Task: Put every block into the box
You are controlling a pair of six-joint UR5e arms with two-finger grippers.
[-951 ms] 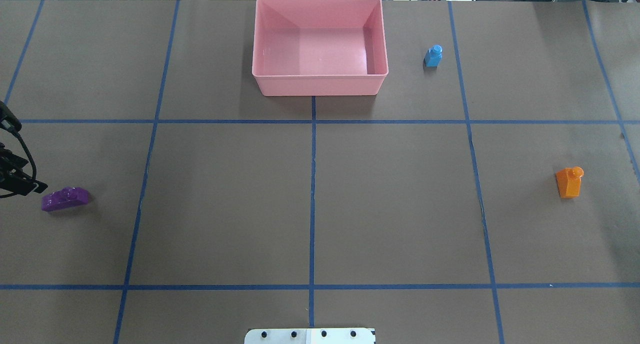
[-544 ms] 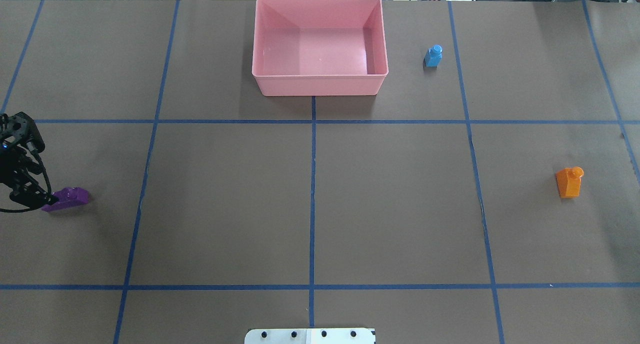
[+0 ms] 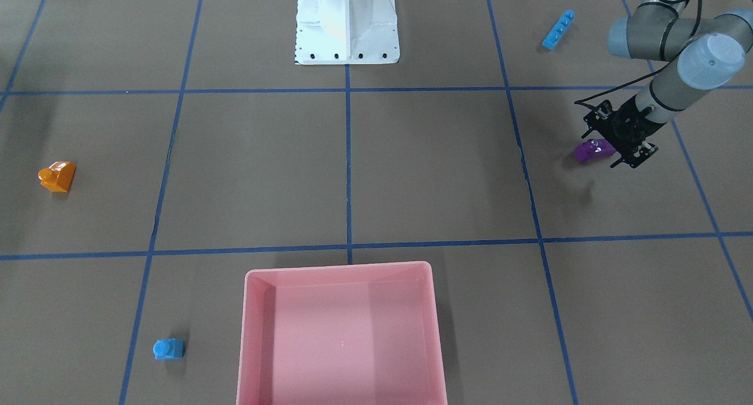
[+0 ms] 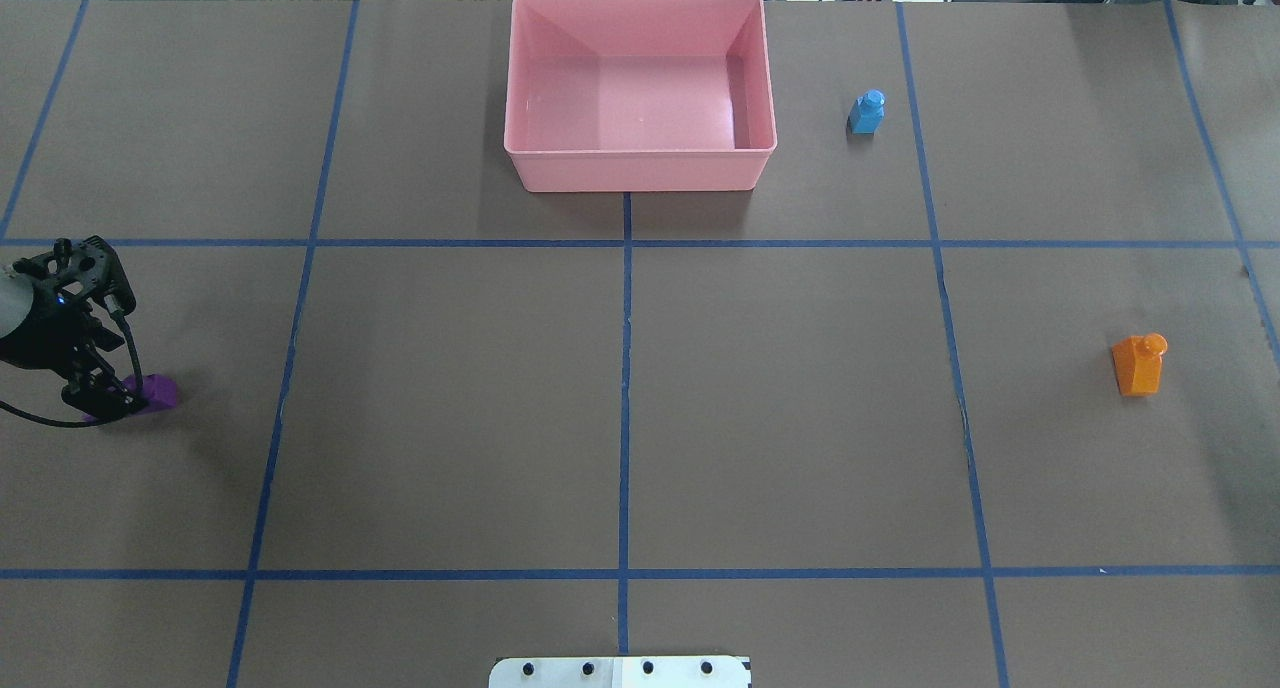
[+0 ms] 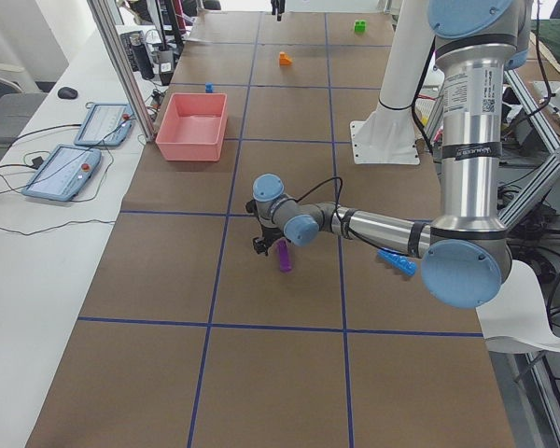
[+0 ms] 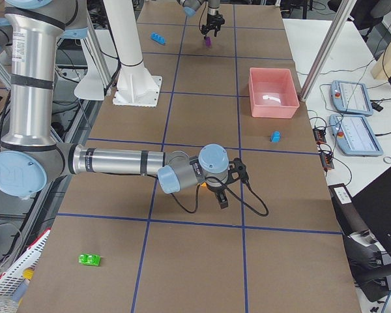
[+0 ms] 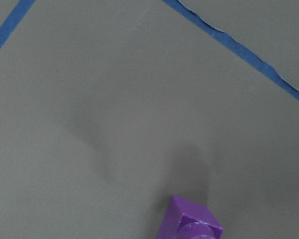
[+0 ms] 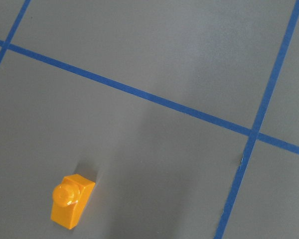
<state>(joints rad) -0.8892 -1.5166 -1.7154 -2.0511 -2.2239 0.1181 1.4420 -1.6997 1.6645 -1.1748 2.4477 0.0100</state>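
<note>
The purple brick [image 4: 160, 390] lies at the table's left, also seen in the front view [image 3: 591, 152] and the left wrist view [image 7: 190, 225]. My left gripper [image 4: 100, 396] is low over its outer end, jaws apparently open, nothing held. The pink box [image 4: 640, 168] stands at the far middle with no bricks in it. The small blue brick [image 4: 866, 111] is right of the box. The orange brick [image 4: 1138, 364] sits far right, also in the right wrist view [image 8: 70, 200]. The long blue brick [image 3: 557, 29] and the green brick [image 6: 89, 259] lie near the robot. My right gripper [image 6: 223, 190] hovers near; it is open.
The white robot base [image 3: 346, 22] stands at the table's near edge. Blue tape lines [image 4: 626, 388] divide the brown table into squares. A side table with tablets [image 5: 70, 163] runs along the far edge.
My left gripper has moved in from the table's left edge and now covers the purple brick's left end. The bricks and the box have not moved.
</note>
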